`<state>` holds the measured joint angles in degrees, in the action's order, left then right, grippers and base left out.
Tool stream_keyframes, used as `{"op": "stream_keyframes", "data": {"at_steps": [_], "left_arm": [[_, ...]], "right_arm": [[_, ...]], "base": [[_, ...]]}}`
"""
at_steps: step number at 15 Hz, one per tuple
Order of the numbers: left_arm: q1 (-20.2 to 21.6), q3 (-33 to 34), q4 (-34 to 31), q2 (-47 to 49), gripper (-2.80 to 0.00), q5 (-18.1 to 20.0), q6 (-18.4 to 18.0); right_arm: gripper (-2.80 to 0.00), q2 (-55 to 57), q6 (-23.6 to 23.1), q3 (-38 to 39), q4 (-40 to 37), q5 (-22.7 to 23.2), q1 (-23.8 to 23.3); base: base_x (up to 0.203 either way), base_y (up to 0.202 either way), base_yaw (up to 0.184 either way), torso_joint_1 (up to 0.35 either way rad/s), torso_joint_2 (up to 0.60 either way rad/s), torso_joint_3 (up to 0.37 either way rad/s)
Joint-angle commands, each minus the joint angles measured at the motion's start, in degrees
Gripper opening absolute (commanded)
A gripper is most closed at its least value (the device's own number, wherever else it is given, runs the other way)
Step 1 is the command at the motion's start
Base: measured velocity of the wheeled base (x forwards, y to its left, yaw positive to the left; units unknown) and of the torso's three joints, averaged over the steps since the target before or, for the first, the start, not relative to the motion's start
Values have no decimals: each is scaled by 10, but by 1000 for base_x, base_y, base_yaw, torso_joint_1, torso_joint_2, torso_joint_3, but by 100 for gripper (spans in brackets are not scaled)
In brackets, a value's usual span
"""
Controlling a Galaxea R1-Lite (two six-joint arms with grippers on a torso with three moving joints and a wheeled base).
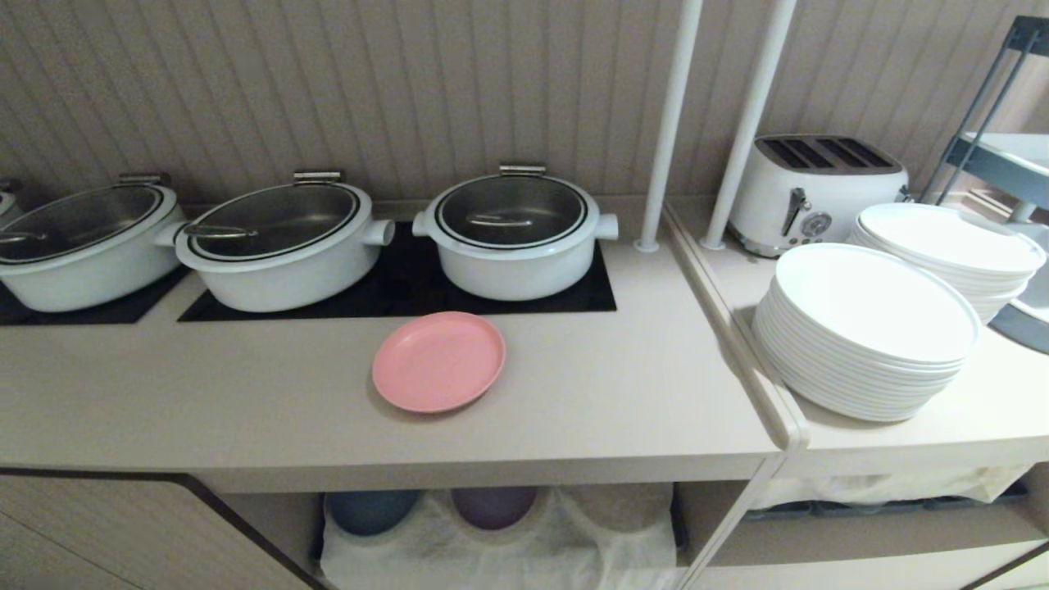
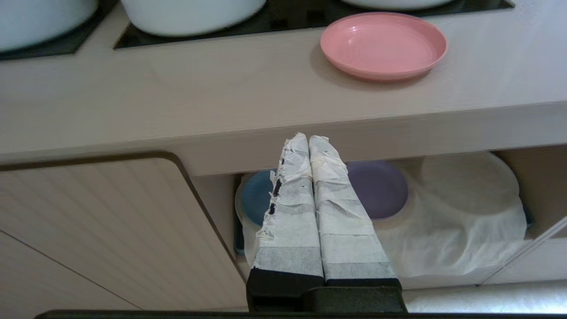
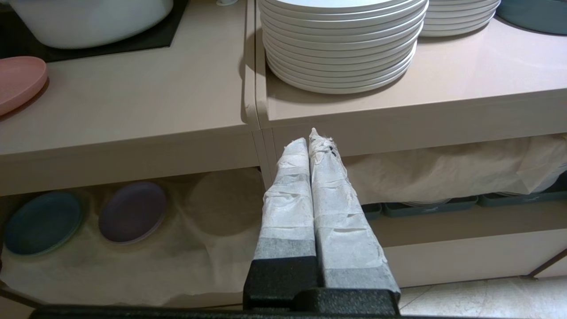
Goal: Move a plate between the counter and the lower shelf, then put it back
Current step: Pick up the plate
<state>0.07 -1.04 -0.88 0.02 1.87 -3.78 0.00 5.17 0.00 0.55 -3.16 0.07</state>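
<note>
Plate: the pink plate (image 1: 438, 360) lies flat on the counter (image 1: 246, 401), just in front of the front edge of the black panel (image 1: 393, 287), roughly midway between that panel and the counter's front edge, nearer the counter's right end than its left. Nothing touches it.
Counter: beige top carrying three white pots (image 1: 515, 238) on black panels along its back edge.
Lower shelf: the open cubby (image 1: 500, 524) sits under the counter's front edge, below the plate; a white cloth (image 1: 492, 549) is draped there, with a blue plate (image 1: 369, 508), a purple plate (image 1: 493, 504) and a cloth-covered stack side by side.
Left gripper: the left gripper (image 2: 308, 138) hangs in front of the counter's front edge, before the cubby; its two tape-wrapped fingers (image 2: 292, 208) are pressed together with nothing between them.
Right gripper: the right gripper (image 3: 308, 135) hangs in front of the seam where the counter meets the adjoining top (image 1: 942, 418); its wrapped fingers are pressed together and empty.
Adjoining top: two stacks of white plates (image 1: 869, 328) and a white toaster (image 1: 815, 192) stand on it, well apart from the pink plate.
</note>
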Motion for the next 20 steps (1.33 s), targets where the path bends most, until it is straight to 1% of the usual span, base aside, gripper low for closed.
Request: {"op": "stream_keyframes", "data": {"at_steps": [1, 4, 5, 6, 9, 12, 15, 20], "left_arm": [[0, -36, -40, 0, -280, 0, -1], [0, -101, -146, 7, -280, 2, -1], [0, -121, -172, 22, -280, 7, 0], [0, -132, -184, 40, -280, 9, 0], [0, -162, -190, 126, -280, 13, 1], [0, -211, -190, 247, -280, 33, 28], [-1, -282, -192, 381, -280, 46, 45], [-1, -401, -192, 570, -280, 73, 51]], "right_arm": [[-280, 0, 0, 0, 0, 0, 0], [-280, 0, 0, 0, 0, 0, 0], [-280, 1, 0, 0, 0, 0, 0], [-280, 0, 0, 0, 0, 0, 0], [-280, 0, 0, 0, 0, 0, 0], [-280, 1, 0, 0, 0, 0, 0], [-280, 0, 0, 0, 1, 0, 0], [-280, 0, 0, 0, 0, 0, 0]], "base": [[0, 0, 0, 0, 0, 0], [0, 0, 0, 0, 0, 0], [0, 0, 0, 0, 0, 0], [0, 0, 0, 0, 0, 0], [0, 0, 0, 0, 0, 0], [0, 0, 0, 0, 0, 0], [0, 0, 0, 0, 0, 0], [0, 0, 0, 0, 0, 0]]}}
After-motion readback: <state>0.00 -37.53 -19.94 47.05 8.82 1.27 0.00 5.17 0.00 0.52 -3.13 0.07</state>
